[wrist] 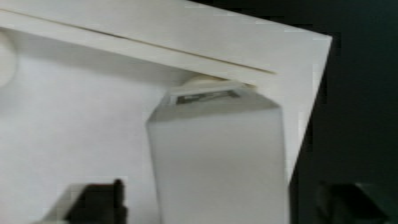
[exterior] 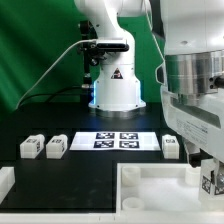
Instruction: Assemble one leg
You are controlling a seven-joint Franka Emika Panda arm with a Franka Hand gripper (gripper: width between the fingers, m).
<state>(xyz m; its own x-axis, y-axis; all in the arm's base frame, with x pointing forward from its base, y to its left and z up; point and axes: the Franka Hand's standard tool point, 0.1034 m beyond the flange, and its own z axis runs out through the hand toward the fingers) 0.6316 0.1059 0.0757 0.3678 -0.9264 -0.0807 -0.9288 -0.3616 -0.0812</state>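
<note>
Gaping wide, the end effector (wrist: 217, 205) hovers over the white panel (wrist: 214, 150).

1. The table (exterior: 60, 170) was black, and the backdrop (exterior: 35, 50) was green.
2. The marker board (exterior: 118, 140) was white with black square tags.
3. The legs (exterior: 55, 146) were white with black-and-white tags.
4. The big panel (exterior: 160, 185) was plain white.
5. The gripper's fingertips (wrist: 98, 205) looked black in the wrist view.

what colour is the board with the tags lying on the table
White, printed with four black-and-white square tags; the marker board shows best in the exterior view.
</note>
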